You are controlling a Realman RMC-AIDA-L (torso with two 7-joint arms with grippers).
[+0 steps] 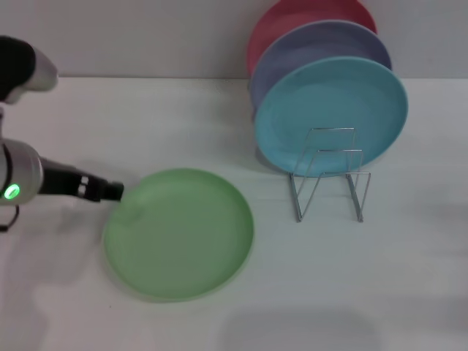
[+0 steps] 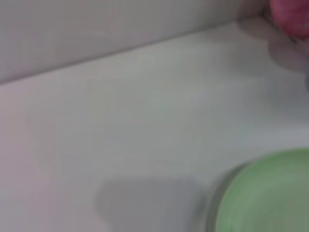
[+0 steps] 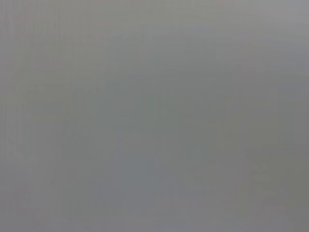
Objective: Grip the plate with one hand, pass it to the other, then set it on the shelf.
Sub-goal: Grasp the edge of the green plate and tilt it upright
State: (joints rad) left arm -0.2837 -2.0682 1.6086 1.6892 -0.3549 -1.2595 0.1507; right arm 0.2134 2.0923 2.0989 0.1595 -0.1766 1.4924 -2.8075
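The light-green plate (image 1: 179,232) lies on the white table at the front left; part of it also shows in the left wrist view (image 2: 270,193). My left gripper (image 1: 115,192), black and slim on the silver arm with the green light (image 1: 12,191), reaches in from the left, and its tip meets the plate's left rim. The silver wire shelf (image 1: 329,179) stands to the right of the plate. Its front slots are empty. My right gripper is out of view; the right wrist view shows only flat grey.
A turquoise plate (image 1: 330,115) stands upright in the back of the shelf, with a lavender plate (image 1: 322,47) and a pink plate (image 1: 292,20) behind it. A wall runs along the table's far edge.
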